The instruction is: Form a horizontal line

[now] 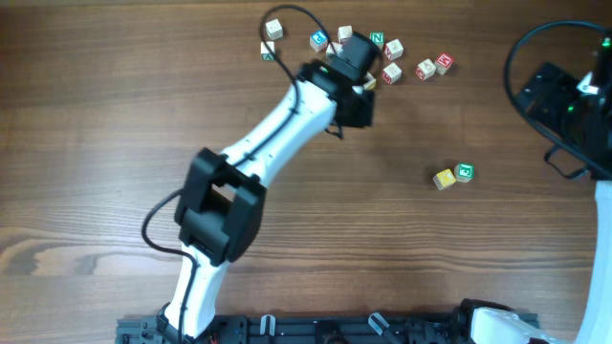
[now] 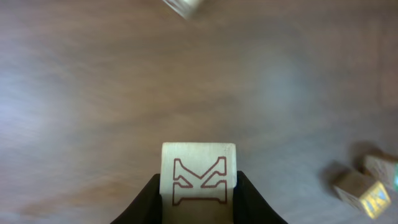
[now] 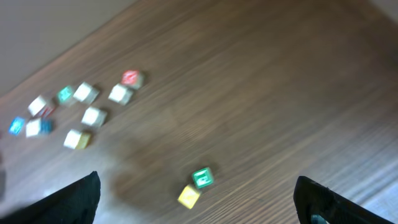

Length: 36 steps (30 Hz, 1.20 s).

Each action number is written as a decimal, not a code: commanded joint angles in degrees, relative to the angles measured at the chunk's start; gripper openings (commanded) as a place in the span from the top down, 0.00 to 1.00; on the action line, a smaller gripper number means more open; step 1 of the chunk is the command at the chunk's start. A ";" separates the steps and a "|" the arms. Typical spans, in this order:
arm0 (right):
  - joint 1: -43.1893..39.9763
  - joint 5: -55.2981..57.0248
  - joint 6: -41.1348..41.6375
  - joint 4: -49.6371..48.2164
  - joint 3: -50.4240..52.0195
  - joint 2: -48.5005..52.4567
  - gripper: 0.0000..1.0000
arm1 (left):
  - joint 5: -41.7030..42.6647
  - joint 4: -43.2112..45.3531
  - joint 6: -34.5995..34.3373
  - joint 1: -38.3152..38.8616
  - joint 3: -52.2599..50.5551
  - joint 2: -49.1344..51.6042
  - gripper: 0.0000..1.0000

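Observation:
My left gripper [image 2: 199, 190] is shut on a pale whitish cube [image 2: 199, 168] with a red-outlined K and holds it above the wood table. In the overhead view this gripper [image 1: 366, 91] is at the near edge of the loose cube cluster, and the held cube is mostly hidden. A yellow cube [image 1: 444, 179] and a green-lettered cube [image 1: 465, 172] sit touching, side by side, at centre right. They also show in the right wrist view, yellow [image 3: 188, 196] and green [image 3: 201, 177]. My right gripper [image 3: 199, 208] is open and empty, high above them at the far right [image 1: 547, 91].
Several loose white cubes with red, blue or green letters lie at the table's far edge [image 1: 393, 48], [image 1: 271, 50], [image 1: 444, 62]. Two blurred cubes [image 2: 364, 193] show at the lower right of the left wrist view. Black cables loop at the top [image 1: 287, 14] and right [image 1: 516, 57].

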<state>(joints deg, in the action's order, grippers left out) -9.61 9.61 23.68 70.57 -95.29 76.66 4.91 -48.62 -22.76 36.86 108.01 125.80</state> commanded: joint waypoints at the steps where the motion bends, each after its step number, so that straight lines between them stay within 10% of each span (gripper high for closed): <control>1: -4.63 3.08 3.91 1.44 -0.59 1.38 0.00 | 0.22 0.48 -8.81 6.03 -2.54 -0.11 0.84; 7: -6.08 2.45 4.00 1.70 0.63 4.63 0.00 | -0.46 11.80 -20.83 13.38 -12.04 -0.09 0.79; 22: -6.08 2.51 4.83 0.39 2.84 10.25 0.00 | -3.52 30.47 -23.96 16.06 -15.80 6.64 0.62; 34: -6.12 -0.98 4.85 3.30 3.76 10.25 0.00 | -5.90 25.97 -19.04 15.78 -15.76 3.52 0.03; 36: -6.12 -3.48 4.94 2.86 7.37 10.25 0.21 | -10.88 22.97 -19.04 15.17 -15.76 1.84 0.06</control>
<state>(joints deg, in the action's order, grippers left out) -15.59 9.47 27.88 73.67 -91.81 86.70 0.30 -22.00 -43.38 53.15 94.02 129.08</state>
